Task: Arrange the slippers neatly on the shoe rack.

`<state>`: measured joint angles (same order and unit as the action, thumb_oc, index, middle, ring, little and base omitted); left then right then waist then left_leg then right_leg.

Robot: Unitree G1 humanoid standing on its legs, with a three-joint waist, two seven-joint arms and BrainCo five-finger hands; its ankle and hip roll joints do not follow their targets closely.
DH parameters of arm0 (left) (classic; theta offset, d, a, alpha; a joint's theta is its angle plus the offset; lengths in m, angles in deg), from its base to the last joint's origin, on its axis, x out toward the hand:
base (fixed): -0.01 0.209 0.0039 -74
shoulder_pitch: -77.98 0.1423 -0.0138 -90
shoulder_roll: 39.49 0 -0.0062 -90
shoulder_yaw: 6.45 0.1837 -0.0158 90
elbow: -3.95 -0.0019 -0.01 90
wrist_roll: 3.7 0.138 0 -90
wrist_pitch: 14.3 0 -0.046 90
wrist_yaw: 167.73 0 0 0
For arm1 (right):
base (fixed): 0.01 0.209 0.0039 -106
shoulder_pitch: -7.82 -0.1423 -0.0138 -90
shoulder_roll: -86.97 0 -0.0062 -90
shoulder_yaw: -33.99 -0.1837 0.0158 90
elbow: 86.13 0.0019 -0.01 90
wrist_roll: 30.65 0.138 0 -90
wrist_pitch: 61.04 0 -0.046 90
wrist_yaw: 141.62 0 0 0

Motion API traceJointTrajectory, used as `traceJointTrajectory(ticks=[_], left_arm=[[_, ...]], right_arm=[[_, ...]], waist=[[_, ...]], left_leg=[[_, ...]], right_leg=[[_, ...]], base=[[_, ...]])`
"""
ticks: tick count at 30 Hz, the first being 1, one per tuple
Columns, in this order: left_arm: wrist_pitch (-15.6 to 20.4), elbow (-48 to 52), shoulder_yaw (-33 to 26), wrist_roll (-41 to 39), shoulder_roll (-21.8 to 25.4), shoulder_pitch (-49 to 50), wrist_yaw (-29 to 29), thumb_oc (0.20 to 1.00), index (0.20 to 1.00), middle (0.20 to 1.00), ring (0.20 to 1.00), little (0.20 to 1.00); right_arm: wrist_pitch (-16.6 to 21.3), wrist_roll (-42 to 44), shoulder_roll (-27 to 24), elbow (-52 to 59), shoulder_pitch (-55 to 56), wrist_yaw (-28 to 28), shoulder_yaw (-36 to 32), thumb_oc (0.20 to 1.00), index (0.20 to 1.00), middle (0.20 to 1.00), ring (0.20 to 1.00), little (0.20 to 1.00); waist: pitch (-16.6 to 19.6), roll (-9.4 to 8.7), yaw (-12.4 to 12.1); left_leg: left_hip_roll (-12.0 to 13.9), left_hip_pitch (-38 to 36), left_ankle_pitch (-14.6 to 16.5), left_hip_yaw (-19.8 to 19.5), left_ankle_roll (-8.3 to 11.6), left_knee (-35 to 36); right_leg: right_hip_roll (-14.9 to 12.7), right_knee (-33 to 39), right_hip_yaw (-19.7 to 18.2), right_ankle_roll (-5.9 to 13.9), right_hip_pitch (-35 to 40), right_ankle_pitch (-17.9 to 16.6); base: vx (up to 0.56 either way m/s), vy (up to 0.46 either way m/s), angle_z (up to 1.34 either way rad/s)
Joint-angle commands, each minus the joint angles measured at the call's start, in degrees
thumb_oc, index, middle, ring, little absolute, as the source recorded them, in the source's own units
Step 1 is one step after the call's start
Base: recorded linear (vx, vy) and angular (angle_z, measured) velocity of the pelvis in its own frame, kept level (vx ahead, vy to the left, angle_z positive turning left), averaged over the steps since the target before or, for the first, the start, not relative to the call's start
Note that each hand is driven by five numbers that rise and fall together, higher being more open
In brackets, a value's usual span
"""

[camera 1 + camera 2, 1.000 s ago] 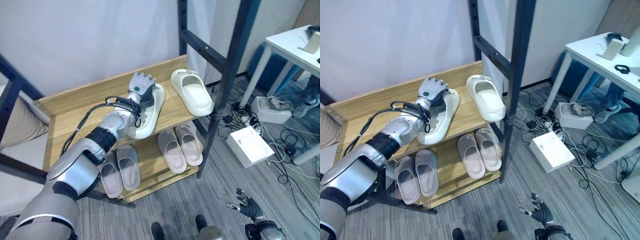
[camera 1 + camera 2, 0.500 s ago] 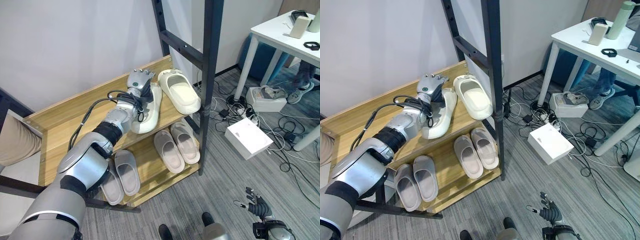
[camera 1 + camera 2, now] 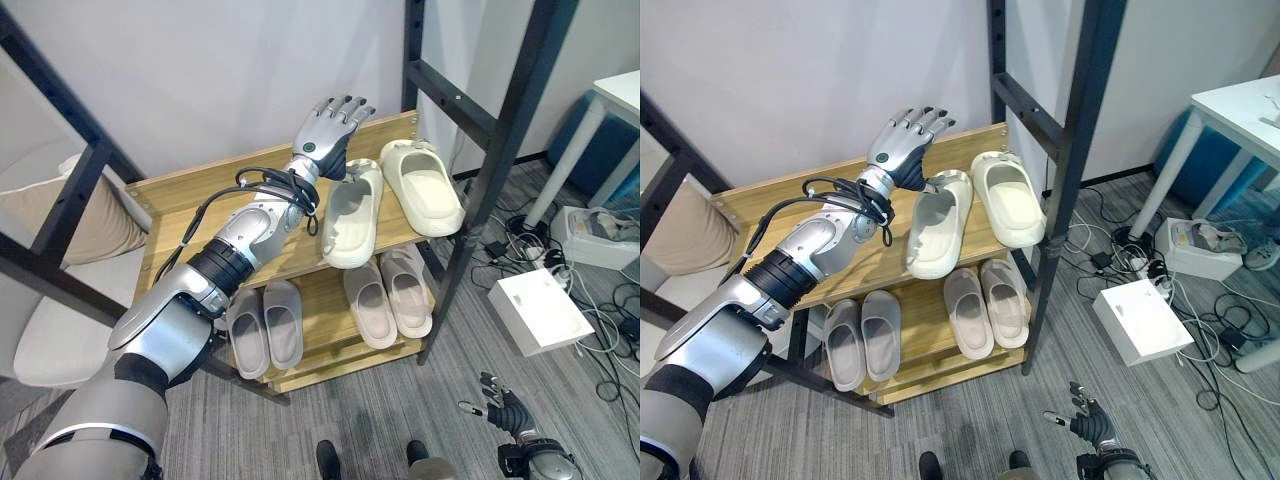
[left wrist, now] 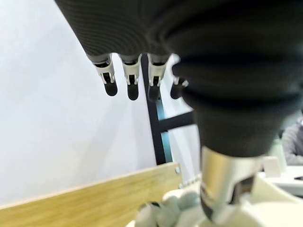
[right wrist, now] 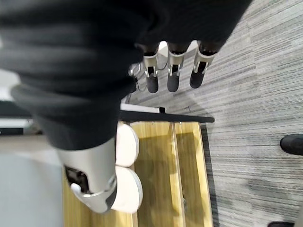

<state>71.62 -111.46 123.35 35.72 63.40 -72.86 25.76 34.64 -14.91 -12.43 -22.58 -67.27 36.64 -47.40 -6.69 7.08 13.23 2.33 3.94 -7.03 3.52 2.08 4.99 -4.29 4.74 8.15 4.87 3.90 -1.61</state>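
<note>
– Cream slippers, where do they sit?
– Two cream slippers point(image 3: 352, 213) point(image 3: 423, 187) lie side by side on the top shelf of the wooden shoe rack point(image 3: 195, 215), toes toward the wall. Two grey pairs point(image 3: 265, 327) point(image 3: 389, 296) rest on the lower shelf.
– And the left hand point(image 3: 328, 128)?
– Raised above the top shelf, just over the toe of the nearer cream slipper, fingers point(image 4: 110, 82) spread straight, clasping nothing.
– The right hand point(image 3: 503, 410)?
– Low over the grey floor point(image 3: 380, 420), fingers relaxed and apart, empty.
</note>
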Motion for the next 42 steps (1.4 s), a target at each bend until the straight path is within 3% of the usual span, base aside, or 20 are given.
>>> traceJointTrajectory(ticks=[1, 4, 5, 6, 7, 10, 11, 15, 22, 28, 34, 36, 42], left_arm=[[0.07, -2.43, -6.69, 1.02, 2.67, -2.15, 0.11, 1.0, 1.0, 1.0, 1.0, 1.0], [0.71, 0.38, -9.48, -2.31, 2.69, 0.36, 0.02, 1.0, 1.0, 1.0, 1.0, 1.0], [2.36, 4.46, -13.71, -10.07, 2.42, 4.9, -0.22, 1.0, 1.0, 1.0, 1.0, 1.0], [2.35, 4.51, -13.75, -10.07, 2.43, 4.96, -0.24, 1.0, 1.0, 1.0, 1.0, 1.0], [4.78, 8.71, -17.87, -21.65, 1.62, 10.89, -0.93, 1.0, 1.0, 1.0, 1.0, 1.0], [8.85, 15.38, -22.02, -40.25, -0.21, 20.44, -4.18, 1.0, 1.0, 1.0, 1.0, 1.0], [9.73, 16.9, -21.94, -46.34, -1.16, 22.99, -4.94, 1.0, 1.0, 1.0, 1.0, 1.0], [10.14, 23.34, -19.94, -58.59, -1.38, 30.38, -8.33, 1.0, 1.0, 1.0, 1.0, 1.0], [6.31, 32.39, -13.85, -73.3, 4.3, 38.66, -15.67, 1.0, 1.0, 1.0, 1.0, 1.0], [3.97, 33.71, -9.35, -76.99, 5.24, 38.16, -17.66, 1.0, 1.0, 1.0, 1.0, 1.0], [3.52, 27.87, -6.06, -76.52, -2.07, 34.86, -15.88, 1.0, 1.0, 1.0, 1.0, 1.0], [3.78, 24.33, -5.9, -75.62, -6.62, 32.91, -13.97, 1.0, 1.0, 1.0, 1.0, 1.0], [4.58, 17.13, -6.11, -72.88, -12.28, 28.76, -10.73, 1.0, 1.0, 1.0, 1.0, 1.0]], right_arm=[[0.96, -1.09, 1.75, 4.23, 0.24, 0.66, -0.17, 1.0, 1.0, 1.0, 1.0, 1.0], [0.69, -1.41, 2.2, 4.5, 0.59, 0.83, -0.13, 1.0, 1.0, 1.0, 1.0, 1.0], [0.34, -2.03, 2.62, 4.67, 1.05, 0.77, -0.51, 1.0, 1.0, 1.0, 1.0, 1.0], [0.34, -2.03, 2.59, 4.68, 1.07, 0.77, -0.49, 1.0, 1.0, 1.0, 1.0, 1.0], [-0.4, -2.72, 3.62, 4.64, 1.51, 0.79, -0.51, 1.0, 1.0, 1.0, 1.0, 1.0], [-0.89, -3.96, 4.98, 4.37, 2.04, 1.02, -0.48, 1.0, 1.0, 1.0, 1.0, 1.0], [-1.02, -4.27, 5.16, 4.2, 2.01, 1.06, -0.39, 1.0, 1.0, 1.0, 1.0, 1.0], [-1.46, -3.35, 4.73, 4.42, 1.61, 1.53, -0.18, 1.0, 1.0, 1.0, 1.0, 1.0], [-3.15, -1.7, 1.99, 6.63, 1.36, 3.54, 0.53, 1.0, 1.0, 1.0, 1.0, 1.0], [-4.36, -0.91, 0.11, 8.55, 1.02, 5.01, 2.1, 1.0, 1.0, 1.0, 1.0, 1.0], [-5.12, -0.22, 0.16, 8.42, -2.15, 4.6, 4.17, 1.0, 1.0, 1.0, 1.0, 1.0], [-5.29, -0.27, 0.87, 7.64, -3.48, 3.77, 4.91, 1.0, 1.0, 1.0, 1.0, 1.0], [-5.26, -0.56, 2.25, 5.52, -5.33, 2.18, 5.76, 1.0, 1.0, 1.0, 1.0, 1.0]], waist=[[0.22, -3.7, -1.55], [0.24, -3.86, -2.03], [0.35, -3.97, -2.57], [0.34, -3.96, -2.55], [0.32, -3.98, -3.1], [0.37, -3.9, -4.01], [0.43, -3.85, -4.17], [0.39, -3.81, -4.81], [0.62, -3.65, -5.36], [0.91, -3.62, -5.26], [1.05, -3.59, -4.74], [1.1, -3.59, -4.44], [1.07, -3.49, -3.79]], left_leg=[[-0.64, -7.24, 7.55, -0.47, 1.58, 0.01], [-0.68, -7.1, 7.47, -0.78, 1.54, 0.01], [-0.72, -6.95, 7.26, -1.03, 1.51, 0.01], [-0.71, -7.0, 7.31, -1.04, 1.52, 0.01], [-0.7, -7.0, 7.15, -1.2, 1.48, 0.01], [-0.74, -6.96, 6.92, -1.55, 1.45, 0.01], [-0.73, -6.91, 6.83, -1.65, 1.44, 0.01], [-0.72, -6.8, 6.6, -2.0, 1.41, 0.01], [-0.71, -6.66, 6.4, -2.5, 1.45, 0.01], [-0.79, -6.65, 6.45, -2.51, 1.43, 0.01], [-0.77, -6.69, 6.52, -2.13, 1.33, 0.01], [-0.77, -6.61, 6.53, -1.93, 1.27, 0.01], [-0.78, -6.62, 6.72, -1.62, 1.19, 0.01]], right_leg=[[-0.22, 0.26, 1.3, 2.65, -0.54, 2.21], [-0.22, 0.26, 1.56, 2.56, -0.46, 2.29], [-0.27, 0.26, 1.84, 2.45, -0.49, 2.23], [-0.26, 0.26, 1.85, 2.45, -0.44, 2.26], [-0.29, 0.26, 2.05, 2.35, -0.42, 2.22], [-0.3, 0.26, 2.44, 2.17, -0.24, 2.25], [-0.29, 0.26, 2.6, 2.13, -0.22, 2.27], [-0.26, 0.26, 2.89, 2.06, -0.16, 2.37], [-0.24, 0.26, 3.13, 2.14, -0.07, 2.48], [-0.24, 0.26, 2.94, 2.22, -0.24, 2.38], [-0.37, 0.26, 2.49, 2.21, -0.37, 2.38], [-0.42, 0.26, 2.41, 2.2, -0.52, 2.33], [-0.49, 0.26, 2.17, 2.25, -0.7, 2.28]], base=[[0.0, 0.0, 0.0], [0.0, 0.0, 0.0], [0.0, -0.002, 0.07], [-0.02, 0.001, 0.14], [-0.02, 0.004, 0.16], [-0.01, 0.007, 0.1], [0.0, 0.008, 0.07], [-0.01, 0.006, 0.1], [0.0, 0.002, 0.02], [0.0, 0.001, 0.03], [0.0, 0.001, -0.01], [0.01, 0.005, -0.05], [0.01, 0.003, -0.03]])
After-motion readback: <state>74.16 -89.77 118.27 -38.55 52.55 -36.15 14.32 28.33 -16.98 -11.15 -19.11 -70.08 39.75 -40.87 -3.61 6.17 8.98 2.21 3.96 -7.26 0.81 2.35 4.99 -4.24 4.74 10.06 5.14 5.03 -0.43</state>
